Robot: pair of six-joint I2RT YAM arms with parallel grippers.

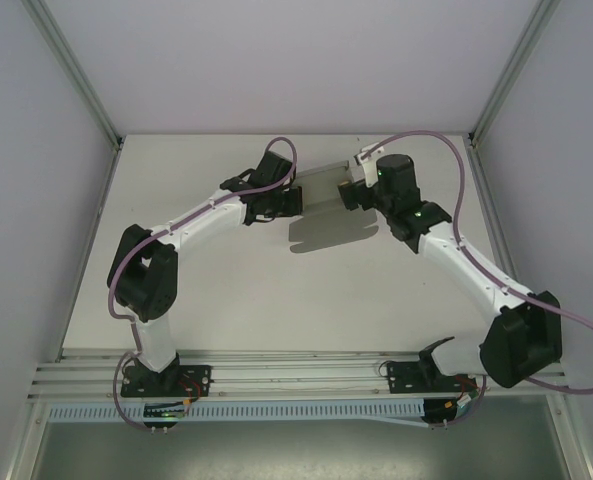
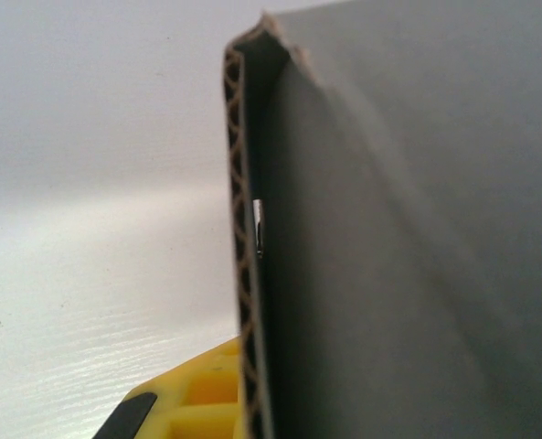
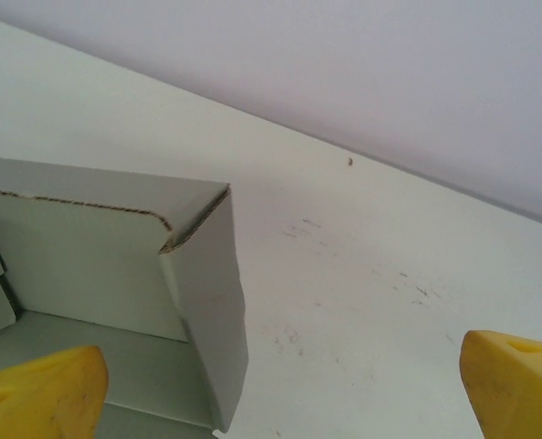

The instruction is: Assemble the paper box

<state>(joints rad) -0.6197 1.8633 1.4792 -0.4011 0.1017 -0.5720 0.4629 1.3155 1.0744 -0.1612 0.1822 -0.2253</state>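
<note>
Probably a robotics lab cell: a bare white table (image 1: 276, 310) walled by plain pale panels (image 1: 296, 60) on aluminium posts (image 1: 76, 70), with a left arm (image 1: 191, 225) and a right arm (image 1: 466, 265) bolted to a slotted rail (image 1: 296, 375).

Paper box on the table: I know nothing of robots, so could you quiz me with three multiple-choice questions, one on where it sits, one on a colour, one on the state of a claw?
1. Where on the table is the paper box?
A. near edge
B. far middle
C. left edge

2. What colour are the fingertips of the right gripper?
A. yellow
B. red
C. blue

3. How does the right gripper stand?
A. shut on the box
B. shut on nothing
C. open

Answers:
1 B: the top view shows it midway across, at the far side.
2 A: the right wrist view shows them yellow.
3 C: its fingertips stand far apart.
</note>
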